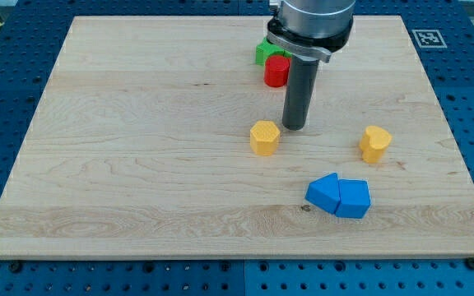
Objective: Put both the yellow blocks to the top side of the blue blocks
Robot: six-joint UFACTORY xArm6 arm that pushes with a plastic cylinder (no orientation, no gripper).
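The yellow hexagonal block sits near the middle of the counter, up and to the view's left of the two blue blocks, which touch each other toward the view's bottom right. The second yellow block (its shape reads as a notched, heart-like form) lies up and to the view's right of that blue pair.

My tip rests just beside the hexagonal block, on its upper-right side, so that block lies down and to the view's left of the tip; the other yellow block is well apart toward the view's right. There is no pincer on this rod, so nothing is clenched or released.

Behind the rod a red block and a green block sit near the view's top. No readable writing appears; only a square black-and-white marker at the top right corner.
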